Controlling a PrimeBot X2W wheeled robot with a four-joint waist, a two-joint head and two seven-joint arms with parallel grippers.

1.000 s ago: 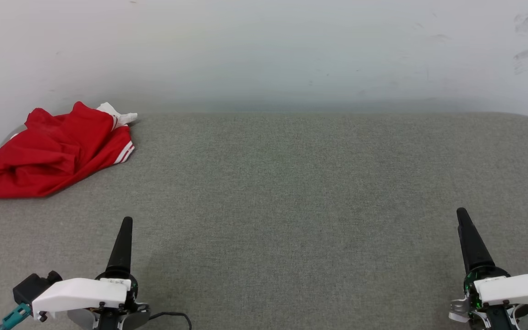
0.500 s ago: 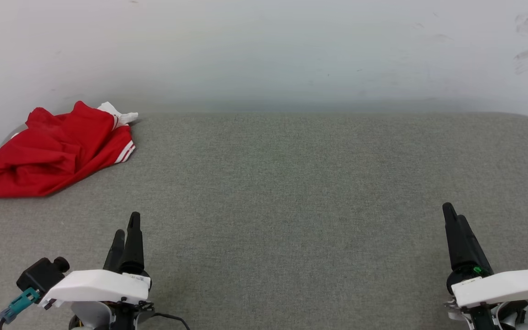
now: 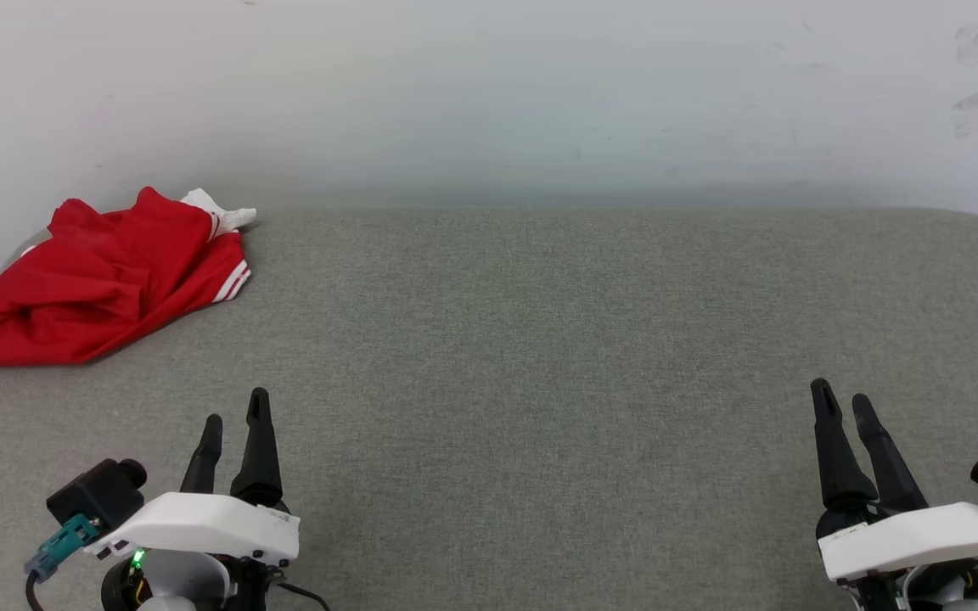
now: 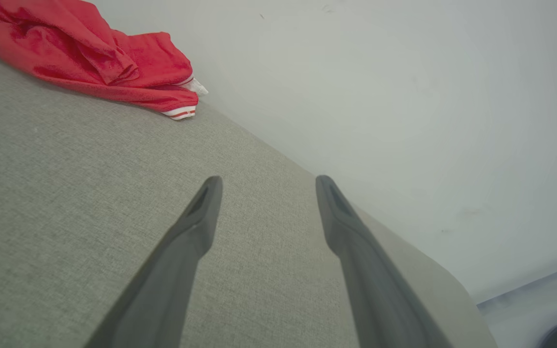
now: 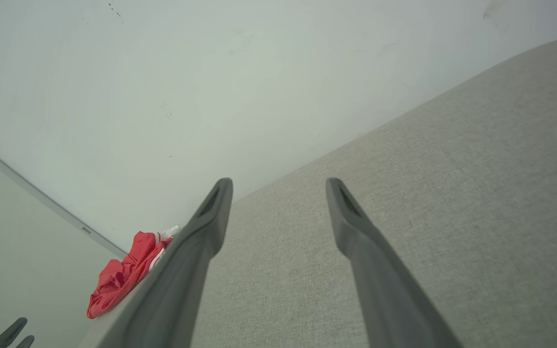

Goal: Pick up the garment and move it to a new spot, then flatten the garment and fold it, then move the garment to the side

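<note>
The garment (image 3: 94, 284), red with a bit of white sleeve and striped trim, lies crumpled on the grey worktop (image 3: 540, 356), just beside the white wall (image 3: 489, 93), at the wall's left end. The left claw (image 3: 236, 409) is over the worktop, well apart from the wall, with its two fingers spread and nothing between them. The right claw (image 3: 840, 394), also well apart from the wall and toward its right end, is spread too and holds nothing.

Left gripper (image 3: 236, 416) and right gripper (image 3: 844, 397) raised, jaws apart, empty
</note>
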